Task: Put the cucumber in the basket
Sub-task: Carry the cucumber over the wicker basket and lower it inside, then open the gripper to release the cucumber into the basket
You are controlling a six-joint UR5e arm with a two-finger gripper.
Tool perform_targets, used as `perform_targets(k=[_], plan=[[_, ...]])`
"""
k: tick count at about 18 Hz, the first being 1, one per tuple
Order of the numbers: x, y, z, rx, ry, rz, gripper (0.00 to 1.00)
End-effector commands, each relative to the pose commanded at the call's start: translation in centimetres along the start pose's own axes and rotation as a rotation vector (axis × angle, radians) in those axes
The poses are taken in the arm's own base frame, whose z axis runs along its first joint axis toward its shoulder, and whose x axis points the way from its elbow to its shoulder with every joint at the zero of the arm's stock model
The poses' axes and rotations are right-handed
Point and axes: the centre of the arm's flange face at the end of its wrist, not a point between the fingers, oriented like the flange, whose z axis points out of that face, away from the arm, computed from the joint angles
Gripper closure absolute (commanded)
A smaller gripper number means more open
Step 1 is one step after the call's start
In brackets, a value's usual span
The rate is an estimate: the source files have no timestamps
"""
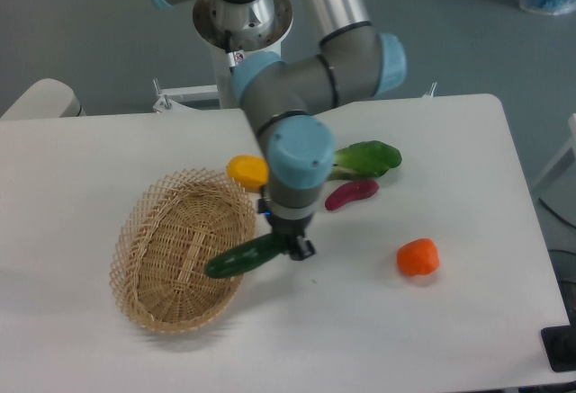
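- Right now the gripper [286, 242] is clamping one end of the cucumber [241, 257], its fingers closed on it, and is holding it clear of the table [468, 321].
- The cucumber is hanging nearly level, its free end reaching over the near right rim of the basket [144, 240] while the gripped end is sitting just outside the weave.
- It is looking like a light, stiff, glossy plastic toy; held at one end, it is probably liable to swivel or slip between the fingers if jolted.
- A hold nearer its middle would be steadier, though the present grip is appearing to carry it without sag.
- The basket is looking light and springy, so a snag on its looped rim is likely to shove it.
- The yellow piece [247, 172], bok choy [364, 158], magenta piece [351, 193] and orange piece [418, 257] are lying apart from the basket.
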Motion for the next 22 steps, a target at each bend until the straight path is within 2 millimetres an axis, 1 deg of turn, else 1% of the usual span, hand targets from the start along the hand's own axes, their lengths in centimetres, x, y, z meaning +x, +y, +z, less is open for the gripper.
perform_targets(k=[2, 3, 6, 9, 10, 12, 13, 14, 15, 16, 17, 18, 19, 20, 22], plan=[[1.6, -1.2, 0.6, -0.005, 0.010, -0.001, 0.90], [2.1, -1.8, 1.1, -0.008, 0.016, 0.003, 0.90], [3.0, -3.2, 1.4, -0.014, 0.020, -0.024, 0.88], [4.0, -3.6, 2.0, -0.021, 0.034, -0.053, 0.85], [4.5, -4.3, 2.1, -0.022, 0.033, -0.050, 0.84], [4.7, -4.6, 2.5, -0.024, 0.036, -0.058, 0.81], [4.9, -4.6, 3.1, -0.027, 0.045, -0.069, 0.80], [4.9, -4.7, 3.5, -0.029, 0.052, -0.083, 0.78], [5.0, -5.2, 4.0, -0.034, 0.056, -0.076, 0.65], [4.9, -5.5, 4.3, -0.035, 0.061, -0.072, 0.48], [4.9, -5.6, 4.5, -0.035, 0.062, -0.072, 0.35], [4.9, -5.7, 4.6, -0.036, 0.063, -0.070, 0.20], [4.8, -5.7, 4.4, -0.034, 0.059, -0.070, 0.07], [4.7, -5.7, 4.3, -0.034, 0.056, -0.071, 0.00], [4.5, -5.6, 3.5, -0.027, 0.044, -0.066, 0.00]])
